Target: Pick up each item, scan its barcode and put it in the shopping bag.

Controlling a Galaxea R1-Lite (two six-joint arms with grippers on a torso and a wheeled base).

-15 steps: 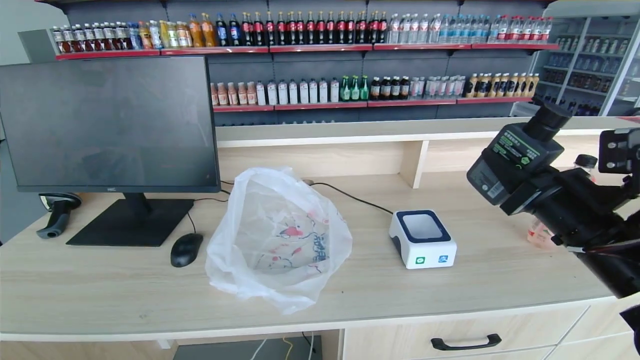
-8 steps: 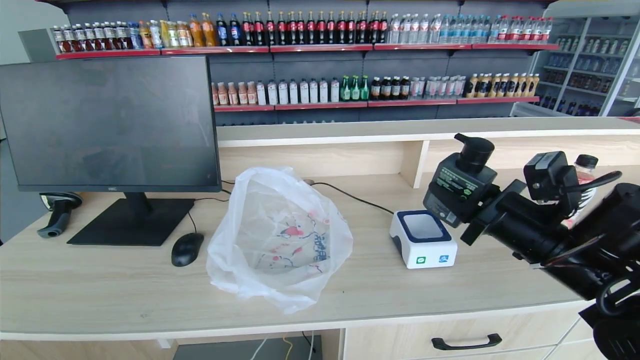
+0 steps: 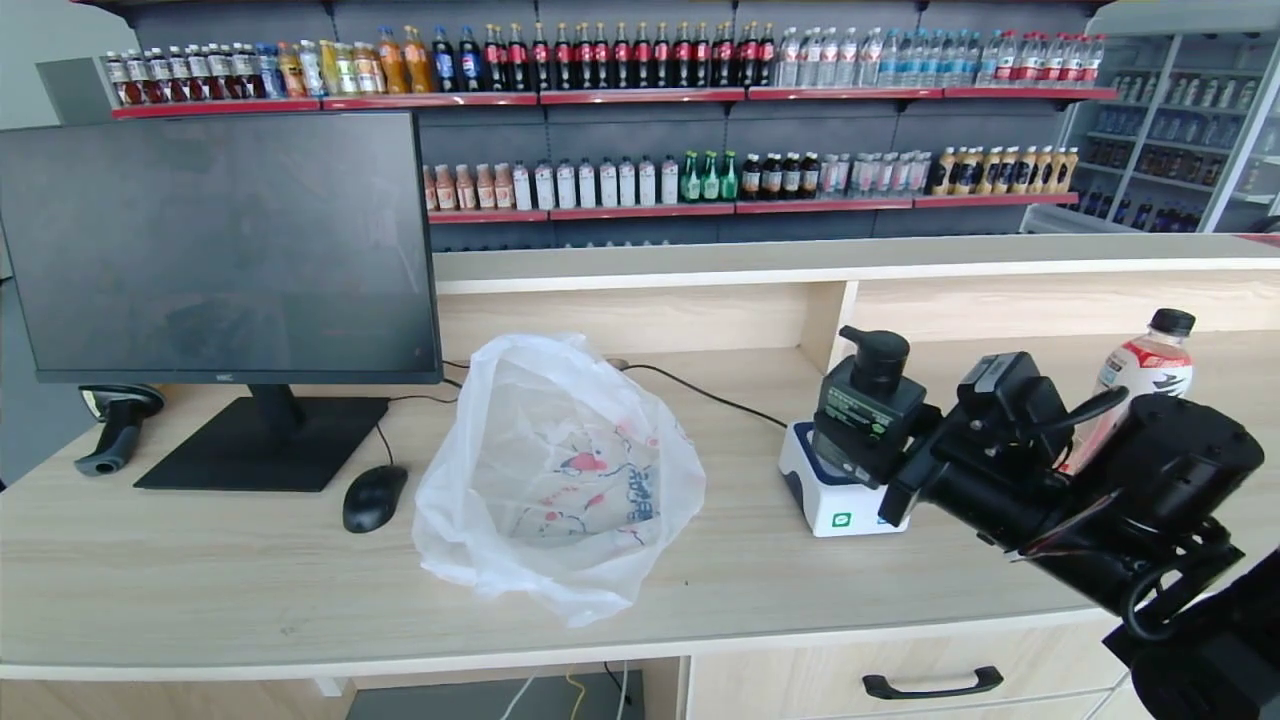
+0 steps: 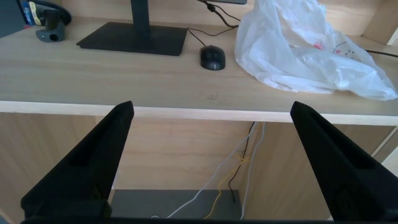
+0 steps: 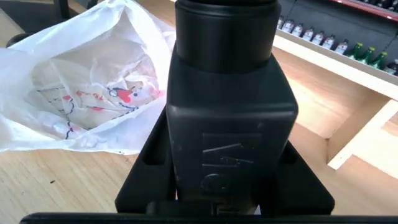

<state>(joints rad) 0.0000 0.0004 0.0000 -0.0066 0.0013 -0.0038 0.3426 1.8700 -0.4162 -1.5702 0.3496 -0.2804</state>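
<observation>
Dark pump bottle (image 3: 865, 405): clamped in right pincer (image 3: 905, 455), held over scanner (image 3: 838, 512) toward the table's (image 3: 250, 590) right edge. Shopping bag (image 3: 555, 480): placed mid-table. Left pincer (image 4: 211, 109): spread apart.

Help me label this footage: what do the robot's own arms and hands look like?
The right arm is black with thick, rounded cylindrical segments, a boxy black module at the wrist and looping black cables. The right hand is black and blocky. The left hand has two flat, black, wedge-shaped fingers.
</observation>
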